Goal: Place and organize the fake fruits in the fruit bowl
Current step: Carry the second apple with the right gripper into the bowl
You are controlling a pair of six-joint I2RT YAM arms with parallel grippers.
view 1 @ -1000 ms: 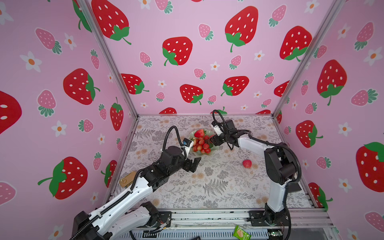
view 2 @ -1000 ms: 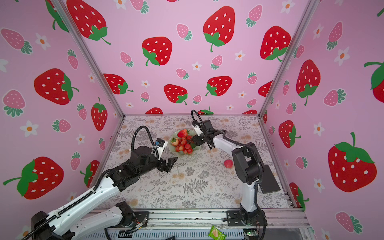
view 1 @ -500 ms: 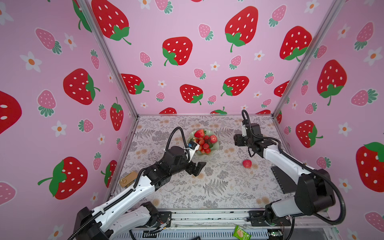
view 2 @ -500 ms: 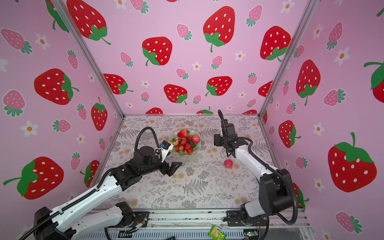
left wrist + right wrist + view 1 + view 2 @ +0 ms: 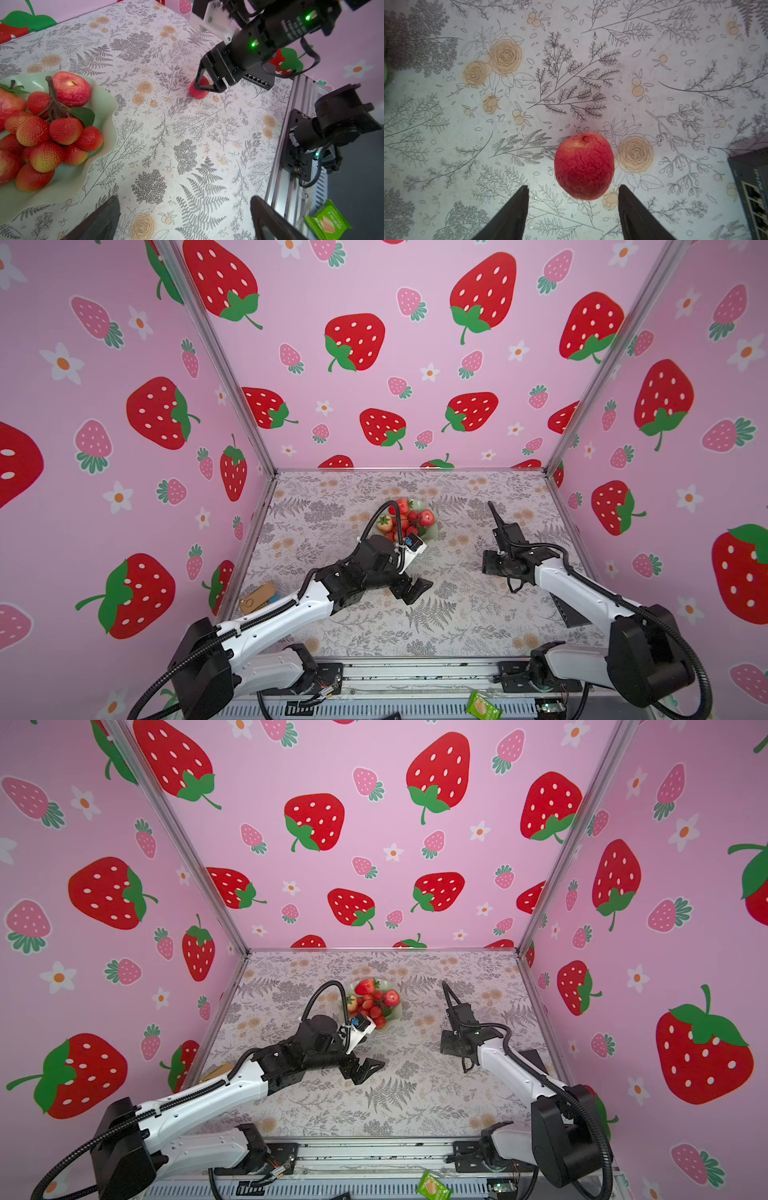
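ROOM: pink strawberry-print walls (image 5: 291, 302) on three sides | SURFACE: surface (image 5: 457, 626), grey fern-and-rose print | fruit bowl (image 5: 104, 104) rear-centre, holding berry cluster (image 5: 52, 128), one apple (image 5: 71, 88) | loose apple (image 5: 584, 166) on surface, well apart from bowl | right gripper (image 5: 573, 186): jaws part-spread, flanking loose apple, no contact | left gripper (image 5: 185, 207): jaws wide, empty

Left tool (image 5: 185, 199) fully agape; right tool (image 5: 573, 187) partly agape, nose down.

Staged robot test cell: floral-papered tabletop (image 5: 457, 626) enclosed by strawberry-printed pink walls (image 5: 374, 290) on aluminium framing (image 5: 415, 674). A network switch (image 5: 257, 81) is seen near the right gripper's (image 5: 207, 88) jaws.
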